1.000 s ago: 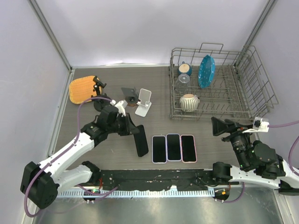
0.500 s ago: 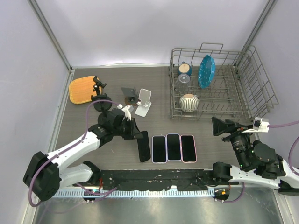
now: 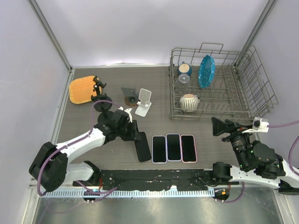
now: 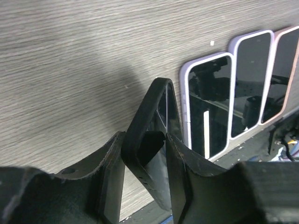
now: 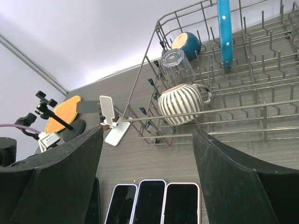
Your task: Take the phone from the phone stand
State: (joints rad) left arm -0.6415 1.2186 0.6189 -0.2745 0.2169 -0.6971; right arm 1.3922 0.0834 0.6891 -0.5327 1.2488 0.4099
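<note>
Left gripper [image 4: 145, 144] is straddling the black phone [image 3: 142, 146] beside three other phones [image 3: 173, 148].
Whether it is clamping or loose, I cannot tell; opening wide and rising straight should avoid dragging.

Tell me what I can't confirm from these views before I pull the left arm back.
- Top view: the left claw covers the black phone's upper end, so contact there is hidden.
- Left wrist view: its fingers hide the phone's lower part; gripped or released cannot be told.
- Top view: the brown item beside the white stand is too small to identify.
</note>
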